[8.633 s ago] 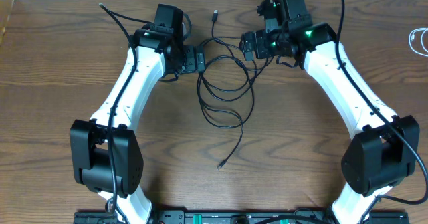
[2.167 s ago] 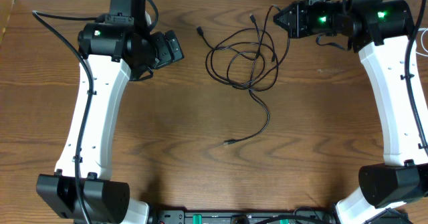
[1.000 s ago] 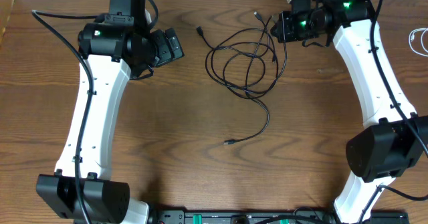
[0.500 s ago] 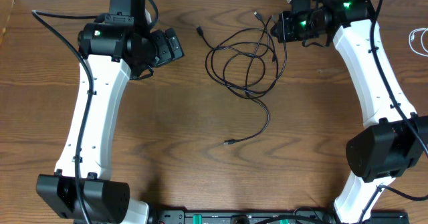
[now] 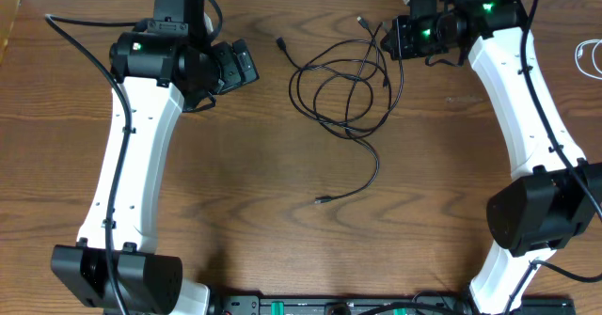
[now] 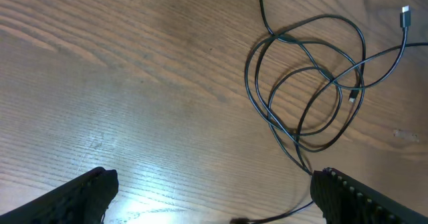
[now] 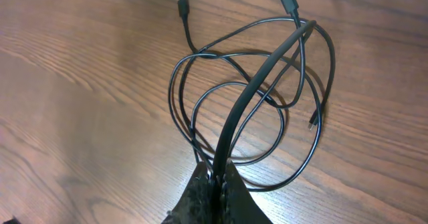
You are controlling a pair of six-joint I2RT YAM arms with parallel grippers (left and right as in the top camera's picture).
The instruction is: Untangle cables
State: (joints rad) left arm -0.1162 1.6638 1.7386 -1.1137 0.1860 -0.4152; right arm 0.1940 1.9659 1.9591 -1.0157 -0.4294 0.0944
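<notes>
Black cables (image 5: 348,78) lie in a loose tangle of loops on the wooden table at top centre, with one tail trailing down to a plug end (image 5: 323,200). My right gripper (image 5: 389,39) is at the tangle's upper right edge. In the right wrist view it (image 7: 218,178) is shut on one black cable strand (image 7: 246,93) that rises from the fingers over the loops. My left gripper (image 5: 248,66) hovers to the left of the tangle, apart from it. It (image 6: 214,184) stands wide open and empty, with the loops (image 6: 332,82) ahead of it to the right.
A white cable (image 5: 591,56) lies coiled at the table's far right edge. The table's back edge runs just behind both grippers. Two plug ends (image 5: 280,42) (image 5: 360,20) point toward the back edge.
About two seconds ago the right gripper shifted slightly left and down with its strand, and the right arm swung in. Over the last second nothing moves.
</notes>
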